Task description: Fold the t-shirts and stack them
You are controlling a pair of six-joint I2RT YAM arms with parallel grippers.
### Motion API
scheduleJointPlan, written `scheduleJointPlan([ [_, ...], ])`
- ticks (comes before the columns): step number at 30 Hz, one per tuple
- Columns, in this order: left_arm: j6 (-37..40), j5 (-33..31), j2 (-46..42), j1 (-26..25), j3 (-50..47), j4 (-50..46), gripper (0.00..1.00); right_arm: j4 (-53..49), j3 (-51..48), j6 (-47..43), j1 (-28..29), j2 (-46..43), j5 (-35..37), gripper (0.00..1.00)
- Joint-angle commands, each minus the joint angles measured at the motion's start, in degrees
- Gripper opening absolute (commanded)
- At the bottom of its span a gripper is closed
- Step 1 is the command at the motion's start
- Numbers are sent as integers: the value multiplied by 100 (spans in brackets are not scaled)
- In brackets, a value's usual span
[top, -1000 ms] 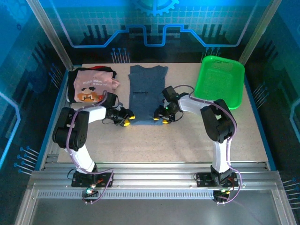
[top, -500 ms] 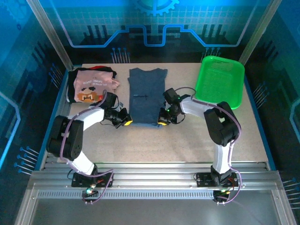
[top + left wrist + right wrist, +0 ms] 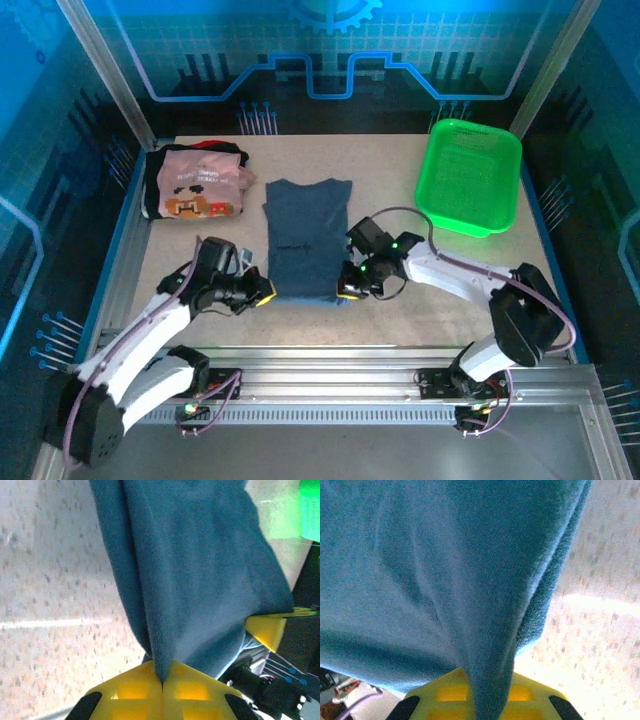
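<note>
A slate-blue t-shirt (image 3: 305, 235) lies folded into a long strip in the middle of the table. My left gripper (image 3: 266, 291) is shut on its near left corner, and my right gripper (image 3: 343, 286) is shut on its near right corner. In the left wrist view the blue cloth (image 3: 200, 570) runs up from between the yellow fingers (image 3: 125, 692). In the right wrist view the blue cloth (image 3: 445, 570) is pinched between the yellow fingers (image 3: 447, 695). A pale pink t-shirt (image 3: 200, 185) with a pixel-art print lies on a black t-shirt (image 3: 154, 190) at the back left.
A bright green mesh basket (image 3: 468, 185) stands at the back right. Metal rails (image 3: 320, 365) run along the table's near edge by the arm bases.
Both grippers have closed on the blue shirt's near corners and pulled it toward the near edge. Both arms have lifted higher and moved back.
</note>
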Motion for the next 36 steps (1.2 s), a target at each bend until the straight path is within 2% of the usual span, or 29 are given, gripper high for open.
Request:
scheduleJointPlan([
  [1,-529,-135,-699,-91,-173,-817,0,-283,-299,551,368,-404,280,6],
  [4,-714,-83,-1068,-93,-148,-1020,0,-343,-356,786,598,-662,371,7],
  [8,-809,-65,-1016,-93,127,-959,0,-702,-14,632,520,-810,497,7],
  [14,-762,87,109,19,618,-299,0,-860,528,113,-148,-520,127,7],
  [17,-701,340,757,339,858,59,0,-901,850,-190,-630,-174,-231,7],
  [22,-211,567,1749,720,1548,-23,0,-1012,1475,-579,-1265,593,-782,8],
  [26,25,665,2303,998,1913,-30,0,-1293,2187,-940,-1552,1303,-959,8],
  [36,407,822,3627,1299,2932,-114,0,-1747,3541,-1191,-1970,2598,-1129,9],
])
